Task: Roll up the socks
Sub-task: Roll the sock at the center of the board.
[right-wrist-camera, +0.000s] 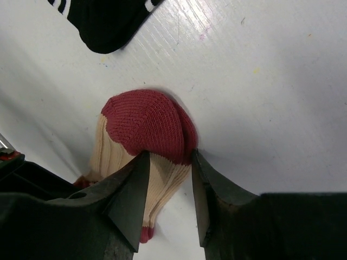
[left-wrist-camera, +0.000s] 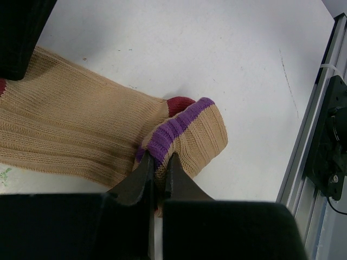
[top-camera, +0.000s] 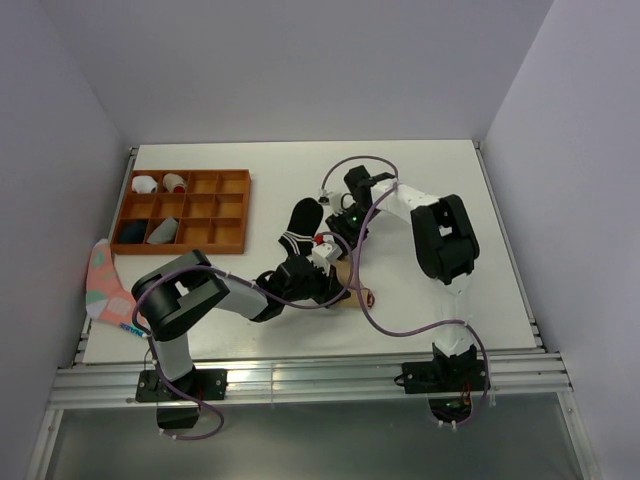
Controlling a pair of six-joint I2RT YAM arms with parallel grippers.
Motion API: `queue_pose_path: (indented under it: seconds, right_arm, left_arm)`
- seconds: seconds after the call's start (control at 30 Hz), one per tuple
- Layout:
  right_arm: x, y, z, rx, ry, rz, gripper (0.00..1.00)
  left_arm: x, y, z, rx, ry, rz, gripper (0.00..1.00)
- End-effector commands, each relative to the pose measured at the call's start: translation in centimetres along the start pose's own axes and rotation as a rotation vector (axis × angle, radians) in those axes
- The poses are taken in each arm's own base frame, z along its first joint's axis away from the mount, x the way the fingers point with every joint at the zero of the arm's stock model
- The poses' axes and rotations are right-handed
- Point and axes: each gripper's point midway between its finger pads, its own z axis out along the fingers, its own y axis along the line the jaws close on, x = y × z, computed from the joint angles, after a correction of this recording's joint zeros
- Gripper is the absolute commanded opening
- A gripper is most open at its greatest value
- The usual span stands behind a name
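Note:
The tan sock (left-wrist-camera: pixel 70 135) lies on the white table, partly under both grippers in the top view (top-camera: pixel 352 282). My left gripper (left-wrist-camera: pixel 160 162) is shut on its purple-striped cuff (left-wrist-camera: pixel 181 124), which is folded back over the leg. In the right wrist view the maroon toe (right-wrist-camera: pixel 146 122) bulges up, bunched. My right gripper (right-wrist-camera: pixel 169 154) straddles it with jaws apart, both tips touching the toe and a gap lower down by the right finger. The black sock (top-camera: pixel 300 226) with its white-striped cuff lies flat just beyond, and its edge shows in the right wrist view (right-wrist-camera: pixel 105 21).
A wooden divided tray (top-camera: pixel 247 215) at the back left holds small rolled bundles. A pink sock (top-camera: pixel 105 282) hangs over the table's left edge. The table's aluminium rail (left-wrist-camera: pixel 320 108) runs along the front edge, some way from the left gripper.

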Motion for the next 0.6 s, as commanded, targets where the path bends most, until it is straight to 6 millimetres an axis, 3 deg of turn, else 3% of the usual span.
queue_pose_path:
  seconds: [0.0, 0.2, 0.57]
  right_arm:
    - [2.0, -1.2, 1.1, 0.066, 0.057, 0.004, 0.38]
    - [2.1, -1.6, 0.5, 0.096, 0.036, 0.014, 0.07]
    - [0.6, -4.9, -3.9, 0.160, -0.092, 0.095, 0.04]
  left_arm:
    - [6.2, 1.6, -1.5, -0.059, 0.205, -0.031, 0.00]
    - [6.2, 1.5, -1.4, -0.056, 0.207, -0.041, 0.00]
    - [6.5, 0.5, -1.9, -0.048, 0.239, -0.097, 0.00]
